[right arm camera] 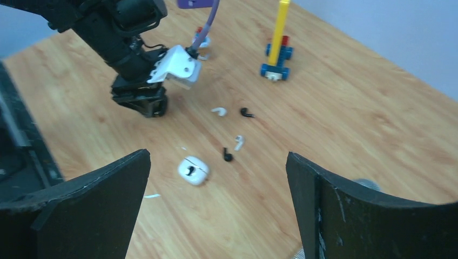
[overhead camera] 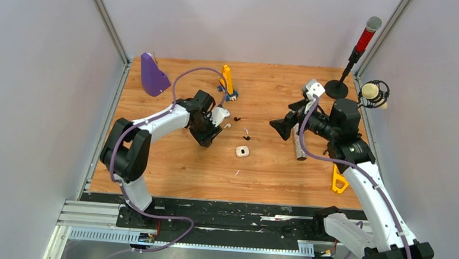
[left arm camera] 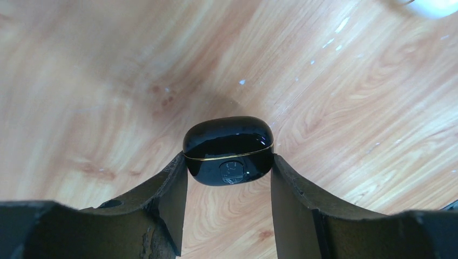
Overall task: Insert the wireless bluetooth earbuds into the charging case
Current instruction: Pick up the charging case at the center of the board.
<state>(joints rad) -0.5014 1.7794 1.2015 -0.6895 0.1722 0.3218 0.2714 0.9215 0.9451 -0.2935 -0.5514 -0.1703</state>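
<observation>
The left gripper (left arm camera: 228,167) has its jaws partly open, pressed against both sides of a glossy black pebble-shaped charging case (left arm camera: 227,137) over the light wooden table (left arm camera: 108,81). To its right, two black and two white short-stemmed earbuds (right arm camera: 238,142) lie loose near a white pebble-shaped case (right arm camera: 193,170). The right gripper (right arm camera: 217,157) hovers wide open and empty.

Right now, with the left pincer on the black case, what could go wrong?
1. The left pincer pinches the glossy, rounded black case only at its fingertips; it could squirt out.
2. Its lid looks closed, so no bud goes in yet.
3. Loose earbuds lie close by; a sweep could scatter them.
</observation>
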